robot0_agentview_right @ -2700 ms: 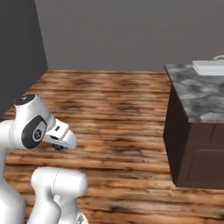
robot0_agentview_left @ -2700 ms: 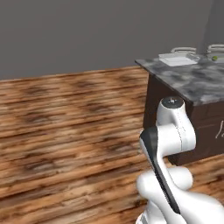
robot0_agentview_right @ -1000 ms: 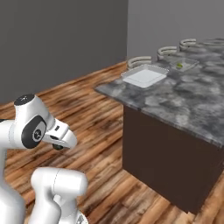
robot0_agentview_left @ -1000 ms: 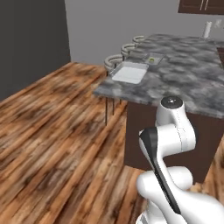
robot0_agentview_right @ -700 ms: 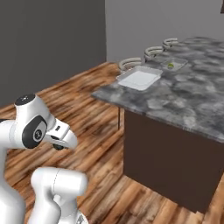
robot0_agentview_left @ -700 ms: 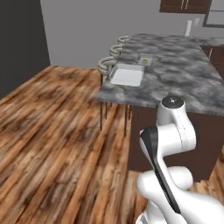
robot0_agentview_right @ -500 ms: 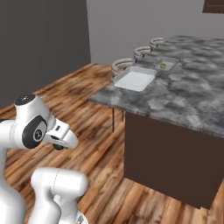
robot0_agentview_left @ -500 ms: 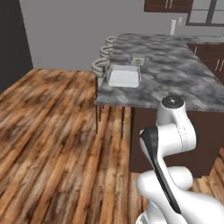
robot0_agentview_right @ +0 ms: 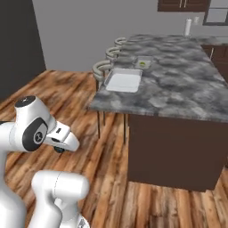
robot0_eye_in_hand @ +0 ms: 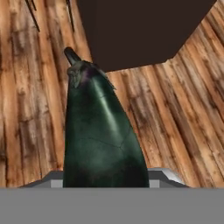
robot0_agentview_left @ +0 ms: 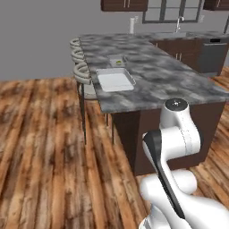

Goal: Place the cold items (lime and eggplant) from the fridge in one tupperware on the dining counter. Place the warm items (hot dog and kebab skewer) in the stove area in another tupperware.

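- The hand view looks down at a wooden floor [robot0_eye_in_hand: 183, 109], with a dark green eggplant [robot0_eye_in_hand: 100, 140] rising from the bottom edge toward 12 o'clock.
- The eggplant's stem end, with its dark cap and short stalk, points to about 11 o'clock in that view; its broad body runs down to the bottom edge.
- The claw's fingertips show at the bottom edge there, one on each side of the eggplant. The eggplant sits right along the claw's axis, so the claw is closed on the eggplant at a middling width.
- A dark brown block, the side of the cabinet [robot0_eye_in_hand: 135, 30], takes up the top of the hand view from 12 to 2 o'clock.
- In the left base view the white arm [robot0_agentview_left: 176, 134] is folded up at about 5 o'clock, in front of the island's dark base.
- In the right base view the arm [robot0_agentview_right: 33, 129] sits at about 8 o'clock, with the wrist pointing down and right toward the floor.
- The grey marbled surface [robot0_agentview_left: 179, 76] carries 2 shallow containers.
- The nearer container [robot0_agentview_left: 115, 80] is white and lies close to the surface's left edge, at about 12 o'clock in the left base view.
- The farther container [robot0_agentview_left: 117, 59] lies just beyond it and holds a small green lime [robot0_agentview_right: 142, 63].
- 3 round stools [robot0_agentview_left: 82, 74] stand in a row along the left side of the surface.
- A white roll [robot0_agentview_right: 188, 26] stands upright at the far end of the surface.
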